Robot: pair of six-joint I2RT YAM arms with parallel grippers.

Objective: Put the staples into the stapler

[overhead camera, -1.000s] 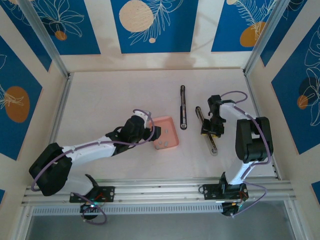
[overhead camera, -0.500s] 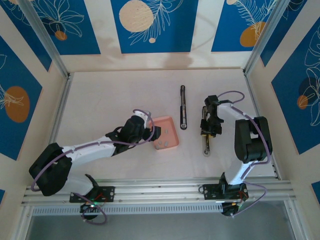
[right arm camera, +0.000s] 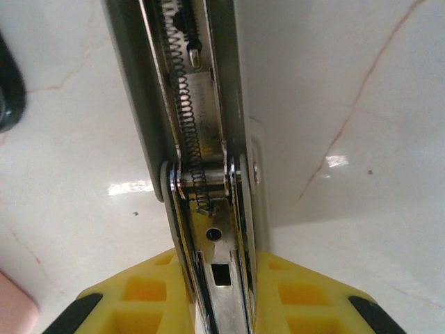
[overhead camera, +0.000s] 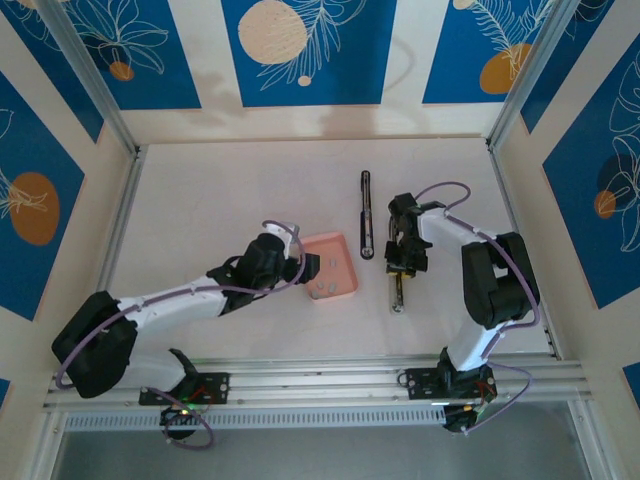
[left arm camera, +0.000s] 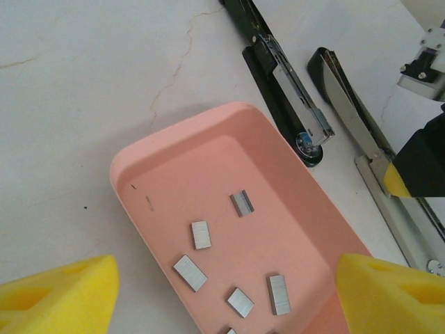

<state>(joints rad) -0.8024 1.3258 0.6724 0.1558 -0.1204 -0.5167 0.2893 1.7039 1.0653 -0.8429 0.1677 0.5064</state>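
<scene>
L gripper [left arm camera: 226, 282] hangs over the shallow pink rectangular plastic tray [left arm camera: 149, 156], its yellow foam finger pads [left arm camera: 59, 292] spread wide apart w/ nothing held between them, just the tray floor below. From the top view it sits at the tray's left edge. The tiny short silvery-grey metal staples [left arm camera: 201, 234] lie flat on the tray floor, at least five of them, loose and apart from each other, mostly in the half nearer the L gripper; one more is cut off by the frame edge. R gripper [right arm camera: 215, 292] is clamped on the long silver metal stapler arm [right arm camera: 222, 83]: yellow pads [right arm camera: 299, 299] press on both outer walls of its channel, and a thin coil spring [right arm camera: 188, 104] runs down inside the channel to a cross pin just ahead of the pads. That stapler arm lies flat on the white marble-look table [overhead camera: 220, 200] to the right of the tray, roughly lengthwise to it, not touching it. Between the tray and the stapler arm lies the long black stapler bar [left arm camera: 278, 104] w/ a silver rail on top; its rounded end is just beside the tray's far right corner, and the rest runs away from the tray. Bar and arm are close, side by side; can't tell if they touch.
</scene>
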